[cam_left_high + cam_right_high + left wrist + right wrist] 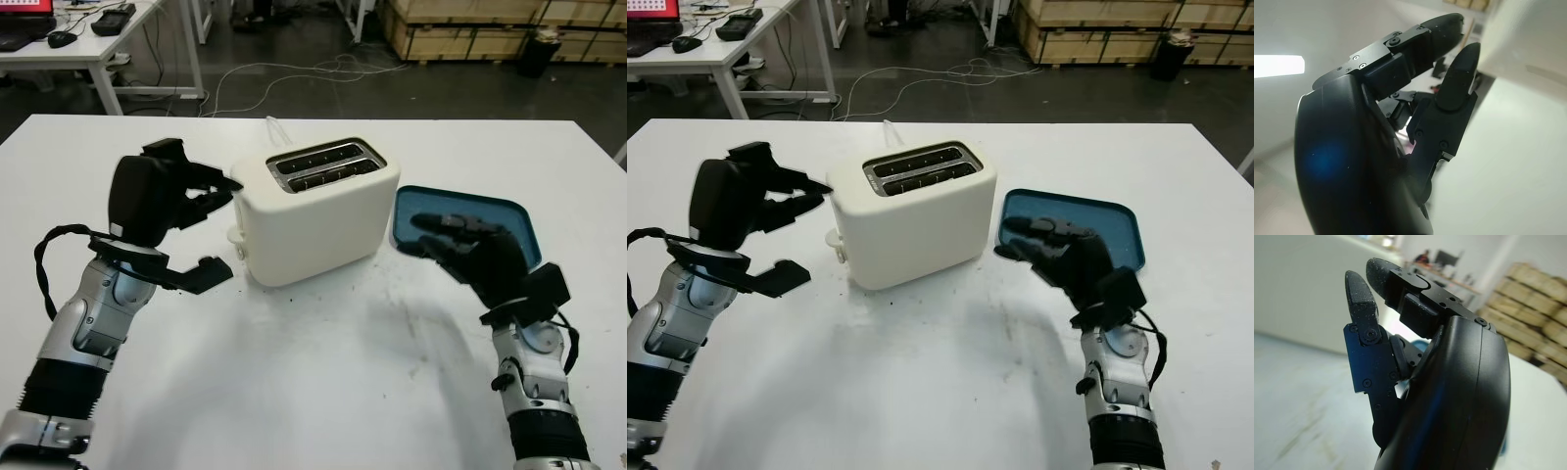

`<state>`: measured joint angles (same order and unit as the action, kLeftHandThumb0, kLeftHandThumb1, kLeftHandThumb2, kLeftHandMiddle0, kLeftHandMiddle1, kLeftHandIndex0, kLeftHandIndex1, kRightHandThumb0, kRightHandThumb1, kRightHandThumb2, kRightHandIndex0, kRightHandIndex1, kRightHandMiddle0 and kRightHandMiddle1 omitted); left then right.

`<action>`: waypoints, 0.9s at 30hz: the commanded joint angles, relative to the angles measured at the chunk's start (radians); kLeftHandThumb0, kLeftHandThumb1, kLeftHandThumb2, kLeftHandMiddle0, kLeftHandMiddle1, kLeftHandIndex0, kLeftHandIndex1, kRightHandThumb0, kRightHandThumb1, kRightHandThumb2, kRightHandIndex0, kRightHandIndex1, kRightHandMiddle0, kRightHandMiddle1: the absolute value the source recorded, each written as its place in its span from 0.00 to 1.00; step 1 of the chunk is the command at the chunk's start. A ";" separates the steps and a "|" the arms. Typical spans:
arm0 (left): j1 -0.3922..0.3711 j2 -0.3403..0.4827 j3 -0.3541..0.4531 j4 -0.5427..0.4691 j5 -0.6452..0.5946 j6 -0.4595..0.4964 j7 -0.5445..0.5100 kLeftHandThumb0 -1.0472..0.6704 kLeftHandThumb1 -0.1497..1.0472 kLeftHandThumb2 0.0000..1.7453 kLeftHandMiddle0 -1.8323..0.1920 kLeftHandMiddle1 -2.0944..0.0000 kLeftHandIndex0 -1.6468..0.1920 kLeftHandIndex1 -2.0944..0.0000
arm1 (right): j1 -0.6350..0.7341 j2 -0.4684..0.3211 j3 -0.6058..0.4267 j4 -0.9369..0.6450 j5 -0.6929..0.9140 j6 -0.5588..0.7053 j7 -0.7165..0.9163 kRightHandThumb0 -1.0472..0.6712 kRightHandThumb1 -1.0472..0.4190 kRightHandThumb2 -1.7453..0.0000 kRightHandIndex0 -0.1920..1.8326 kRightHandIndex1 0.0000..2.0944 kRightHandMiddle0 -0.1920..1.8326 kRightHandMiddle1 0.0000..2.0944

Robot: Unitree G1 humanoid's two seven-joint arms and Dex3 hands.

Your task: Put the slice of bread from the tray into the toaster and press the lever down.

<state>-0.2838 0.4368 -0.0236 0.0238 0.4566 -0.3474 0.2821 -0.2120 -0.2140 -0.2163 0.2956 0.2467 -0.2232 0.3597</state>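
Note:
A cream two-slot toaster (pixel 318 211) stands mid-table with its dark slots (pixel 323 163) facing up. Its small lever knob (pixel 236 235) sticks out of the end toward my left hand. My left hand (pixel 201 196) hovers nearly closed beside that end, its fingertips (pixel 231 185) close to the top corner, above the knob, and it holds nothing. A blue tray (pixel 509 217) lies just beyond the toaster's other end. My right hand (pixel 460 243) is open over the tray's near edge, hiding part of it, and holds nothing.
The white table (pixel 323 392) stretches wide in front of the toaster. A white cord (pixel 277 129) runs off behind the toaster. Beyond the table are a desk (pixel 88 44), floor cables (pixel 294 73) and wooden crates (pixel 470 29).

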 commanded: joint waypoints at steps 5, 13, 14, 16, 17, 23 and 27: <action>0.100 -0.078 0.058 -0.104 -0.105 0.111 -0.076 0.37 0.83 0.01 0.62 0.37 0.34 1.00 | -0.122 -0.012 -0.036 0.033 0.000 0.005 -0.071 0.35 0.11 1.00 0.68 0.01 0.63 0.00; 0.127 -0.110 0.103 -0.160 -0.123 0.225 -0.122 0.33 0.87 0.01 0.63 0.38 0.36 1.00 | -0.238 -0.072 -0.019 0.061 -0.105 0.025 -0.166 0.32 0.12 1.00 0.66 0.00 0.62 0.00; 0.124 -0.104 0.108 -0.166 -0.119 0.239 -0.132 0.33 0.87 0.01 0.63 0.38 0.36 1.00 | -0.254 -0.087 -0.012 0.065 -0.121 0.033 -0.169 0.31 0.13 1.00 0.65 0.00 0.62 0.00; 0.114 -0.087 0.116 -0.176 -0.110 0.266 -0.155 0.33 0.88 0.01 0.63 0.38 0.35 1.00 | -0.284 -0.112 -0.004 0.077 -0.135 0.048 -0.158 0.31 0.13 1.00 0.62 0.00 0.62 0.00; 0.108 -0.075 0.121 -0.181 -0.108 0.281 -0.170 0.32 0.88 0.01 0.63 0.38 0.35 0.99 | -0.302 -0.129 0.002 0.090 -0.142 0.057 -0.149 0.31 0.14 1.00 0.63 0.01 0.62 0.00; 0.056 0.016 0.150 -0.188 -0.103 0.334 -0.262 0.33 0.86 0.00 0.61 0.44 0.33 0.98 | -0.400 -0.230 0.060 0.220 -0.222 0.029 -0.085 0.31 0.16 1.00 0.67 0.03 0.60 0.00; 0.007 0.088 0.156 -0.189 -0.092 0.348 -0.323 0.33 0.83 0.00 0.58 0.47 0.31 0.97 | -0.463 -0.276 0.094 0.303 -0.241 0.015 -0.011 0.30 0.17 1.00 0.69 0.03 0.60 0.00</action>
<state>-0.2505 0.5001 0.1279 -0.1546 0.3539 -0.0076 -0.0215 -0.6396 -0.4708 -0.1336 0.5787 0.0140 -0.1881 0.3233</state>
